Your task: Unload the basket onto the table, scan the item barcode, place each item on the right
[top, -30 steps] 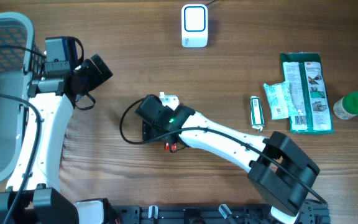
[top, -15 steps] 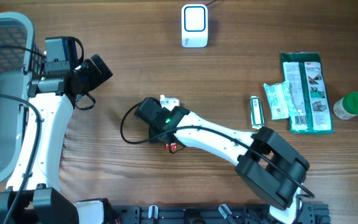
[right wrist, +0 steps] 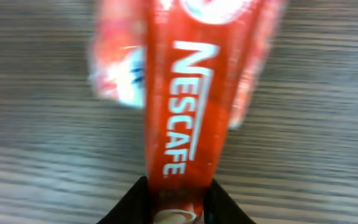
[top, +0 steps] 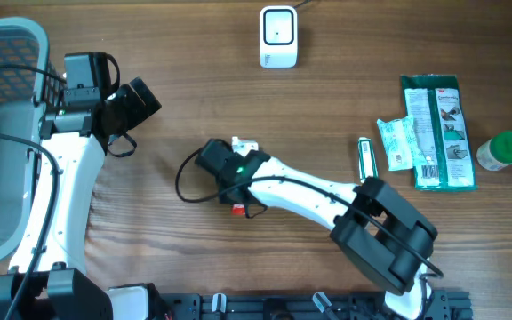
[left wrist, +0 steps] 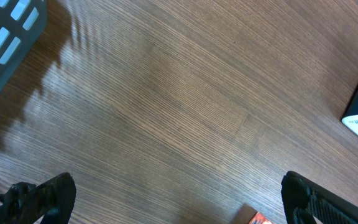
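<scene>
The right tool (right wrist: 178,200), spread a second ago, now pinches the red Nescafe sachet (right wrist: 180,112) at mid-tabletop (top: 469,53), so carrying it to the scanner (top: 278,36) at 12 o'clock can probably begin; the left tool (left wrist: 182,199) is spread.

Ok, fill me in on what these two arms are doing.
The right gripper is down at mid-table, pinching a red coffee sachet that has yet to be carried to the white scanner at the far edge. The left gripper hangs open and empty beside the grey basket. More packets lie off to the right.
</scene>
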`<state>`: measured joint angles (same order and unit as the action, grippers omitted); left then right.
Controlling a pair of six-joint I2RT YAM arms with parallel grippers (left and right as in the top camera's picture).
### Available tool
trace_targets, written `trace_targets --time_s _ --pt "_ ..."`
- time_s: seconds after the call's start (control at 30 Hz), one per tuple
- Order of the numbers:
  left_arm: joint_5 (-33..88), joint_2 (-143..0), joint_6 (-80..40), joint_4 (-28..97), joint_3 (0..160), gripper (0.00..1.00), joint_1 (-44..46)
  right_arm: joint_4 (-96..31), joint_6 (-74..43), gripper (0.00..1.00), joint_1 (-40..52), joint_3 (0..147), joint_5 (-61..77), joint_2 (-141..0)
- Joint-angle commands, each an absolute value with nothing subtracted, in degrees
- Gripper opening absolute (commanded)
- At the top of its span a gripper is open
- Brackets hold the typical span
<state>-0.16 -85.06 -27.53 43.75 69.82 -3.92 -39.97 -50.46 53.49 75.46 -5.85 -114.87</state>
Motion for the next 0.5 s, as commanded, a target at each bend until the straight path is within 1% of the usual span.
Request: trace_targets --time_s 0.0,0.13,0.23,0.37,0.47 --pt "-0.8 -84.5 -27.5 43.8 70.3 1.0 -4.1 -43.0 -47.4 0.28 50.6 75.3 -7.1 -113.2" --pt "-0.8 -84.5 -27.5 43.8 70.3 1.0 -4.1 -48.4 -43.0 0.27 47.9 75.3 -9.7 -109.9" --pt "-0.8 -84.5 -27.5 43.8 70.3 1.0 -4.1 -52.4 -40.0 0.27 46.2 75.3 -14.7 -108.2" --pt "-0.8 -84.5 -27.5 43.8 70.3 1.0 -4.1 -54.1 -32.9 0.28 43.6 75.3 -16.7 -108.0" --pt "-0.8 -84.5 -27.5 43.8 70.3 1.0 -4.1 -54.0 -33.3 0.3 42.4 75.3 -16.4 -108.0"
